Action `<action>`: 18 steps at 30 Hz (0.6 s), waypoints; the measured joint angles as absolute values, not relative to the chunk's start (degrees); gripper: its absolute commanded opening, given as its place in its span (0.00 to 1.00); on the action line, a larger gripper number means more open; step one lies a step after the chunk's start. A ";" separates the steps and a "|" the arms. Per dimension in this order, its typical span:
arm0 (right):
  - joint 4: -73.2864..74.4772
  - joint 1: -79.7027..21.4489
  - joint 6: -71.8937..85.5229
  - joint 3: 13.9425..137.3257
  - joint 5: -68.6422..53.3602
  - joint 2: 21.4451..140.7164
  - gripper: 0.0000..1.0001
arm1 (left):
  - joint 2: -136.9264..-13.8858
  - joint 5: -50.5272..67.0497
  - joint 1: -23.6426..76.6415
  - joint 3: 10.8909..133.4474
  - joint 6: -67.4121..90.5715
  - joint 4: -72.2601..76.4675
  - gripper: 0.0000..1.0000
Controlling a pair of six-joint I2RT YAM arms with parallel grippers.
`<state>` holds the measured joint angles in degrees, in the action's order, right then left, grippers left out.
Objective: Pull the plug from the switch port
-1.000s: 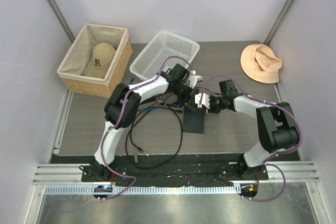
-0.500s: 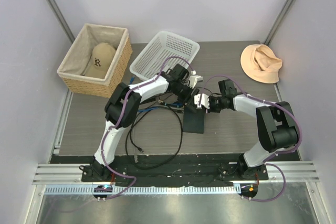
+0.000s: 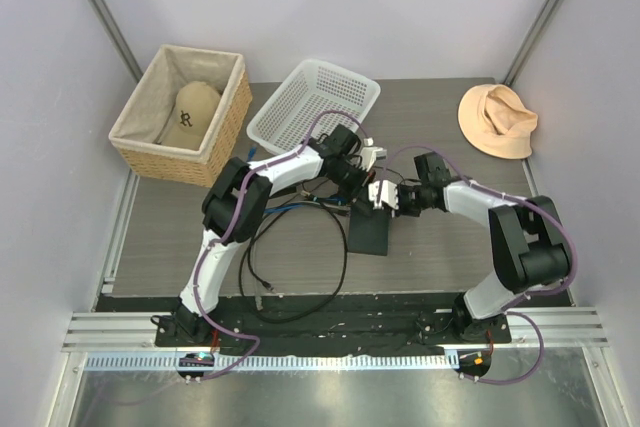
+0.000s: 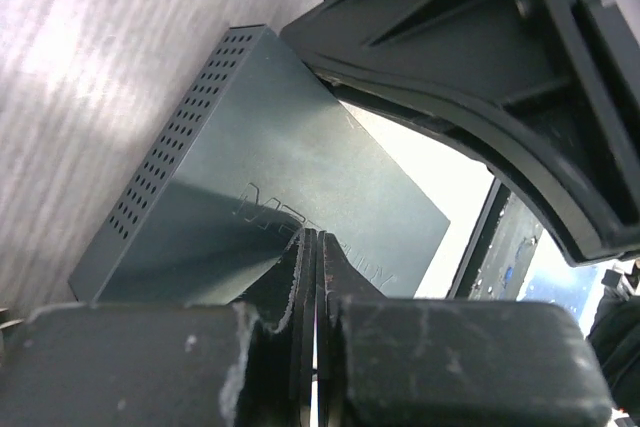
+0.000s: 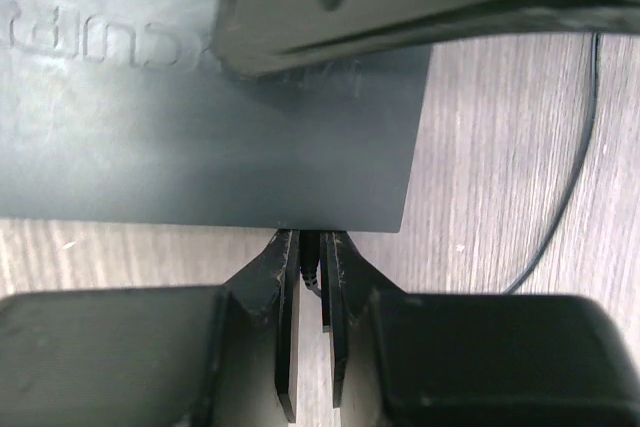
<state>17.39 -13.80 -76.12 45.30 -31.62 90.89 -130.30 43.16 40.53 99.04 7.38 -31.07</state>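
Soft, even light; the overhead view is sharp, with faint shadows on the tabletop [image 3: 450, 247]. In the left wrist view the near fingers [image 4: 272, 292] blur, and the black box [image 4: 280, 167] carries a pale sheen.

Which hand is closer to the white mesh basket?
Left. The left hand is just in front of the white mesh basket; the right hand is farther off, at the switch's far edge.
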 measured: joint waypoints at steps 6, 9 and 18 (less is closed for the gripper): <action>18.39 -14.20 -78.15 44.01 -30.52 88.97 0.01 | -130.34 42.98 40.91 99.24 7.44 -31.57 0.00; 21.12 -14.35 -76.12 46.41 -30.13 90.56 0.01 | -130.50 42.54 41.01 99.83 7.35 -32.29 0.00; 11.20 -17.67 -69.87 39.97 -22.52 86.13 0.01 | -131.15 41.85 41.12 101.19 7.09 -33.76 0.00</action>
